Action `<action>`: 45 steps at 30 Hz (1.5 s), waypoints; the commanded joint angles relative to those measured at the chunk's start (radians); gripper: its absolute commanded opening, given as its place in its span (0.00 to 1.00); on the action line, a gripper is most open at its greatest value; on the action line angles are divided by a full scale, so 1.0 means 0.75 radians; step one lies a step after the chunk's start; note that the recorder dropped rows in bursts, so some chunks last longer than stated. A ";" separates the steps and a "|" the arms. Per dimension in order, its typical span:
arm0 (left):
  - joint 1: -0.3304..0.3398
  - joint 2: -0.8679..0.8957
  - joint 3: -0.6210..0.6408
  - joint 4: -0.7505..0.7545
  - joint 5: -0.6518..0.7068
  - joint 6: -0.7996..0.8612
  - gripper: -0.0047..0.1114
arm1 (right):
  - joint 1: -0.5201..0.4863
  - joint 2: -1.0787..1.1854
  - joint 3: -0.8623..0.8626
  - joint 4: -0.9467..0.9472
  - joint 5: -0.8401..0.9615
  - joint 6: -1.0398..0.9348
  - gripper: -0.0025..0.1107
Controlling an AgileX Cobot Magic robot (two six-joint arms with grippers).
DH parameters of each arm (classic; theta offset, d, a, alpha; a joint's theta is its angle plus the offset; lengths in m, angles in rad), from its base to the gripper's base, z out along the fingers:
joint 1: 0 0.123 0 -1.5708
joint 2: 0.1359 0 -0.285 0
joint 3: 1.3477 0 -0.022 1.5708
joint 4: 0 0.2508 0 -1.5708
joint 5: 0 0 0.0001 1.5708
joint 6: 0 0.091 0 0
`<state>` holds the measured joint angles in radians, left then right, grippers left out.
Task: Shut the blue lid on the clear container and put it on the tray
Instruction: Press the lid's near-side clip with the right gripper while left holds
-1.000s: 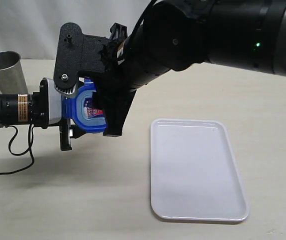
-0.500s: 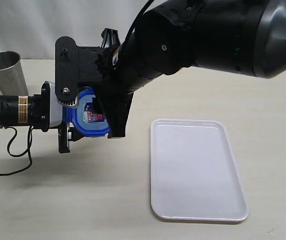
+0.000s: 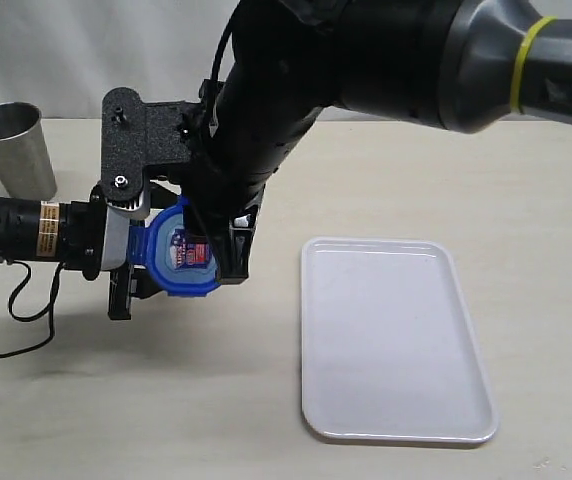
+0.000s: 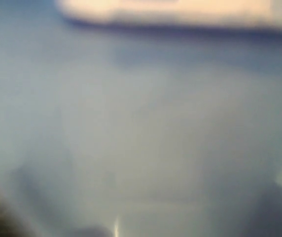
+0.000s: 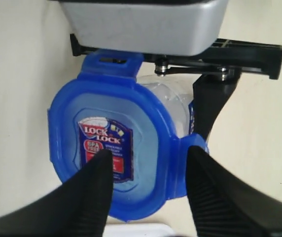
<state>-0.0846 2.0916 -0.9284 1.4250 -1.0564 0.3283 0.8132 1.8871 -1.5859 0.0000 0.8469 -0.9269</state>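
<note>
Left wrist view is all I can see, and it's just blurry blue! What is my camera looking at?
Observer: Likely what your left hand holds: a tall clear plastic container, tipped sideways, with a translucent blue rounded-square plastic lid on its mouth.
Operator: Is the other hand helping?
Observer: The right hand is right in front of the lid's top, fingers apart; I can't tell if they touch.
Operator: Where's the tray?
Observer: The flat white plastic tray lies on the table with nothing on it, right of both hands in the exterior view.
</note>
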 commanded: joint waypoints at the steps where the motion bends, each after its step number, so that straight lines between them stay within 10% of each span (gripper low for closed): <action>1: -0.012 -0.020 -0.007 -0.101 -0.210 -0.065 0.04 | -0.003 0.062 -0.010 0.100 0.148 -0.048 0.41; 6: -0.012 -0.020 -0.007 -0.103 -0.220 -0.131 0.04 | -0.003 0.077 -0.010 0.135 0.160 -0.072 0.27; 30: -0.012 -0.020 -0.007 -0.092 -0.195 -0.229 0.04 | -0.035 -0.114 -0.010 0.198 0.148 -0.069 0.27; 35: -0.012 -0.020 -0.007 -0.105 -0.128 0.044 0.04 | -0.080 -0.207 -0.010 0.227 0.040 -0.042 0.49; 45: -0.012 -0.020 -0.007 -0.137 -0.126 0.114 0.04 | -0.080 -0.016 -0.010 0.154 -0.043 -0.029 0.50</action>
<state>-0.0865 2.0887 -0.9284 1.3479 -1.1006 0.4277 0.7587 1.8573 -1.5942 0.1433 0.8560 -0.9406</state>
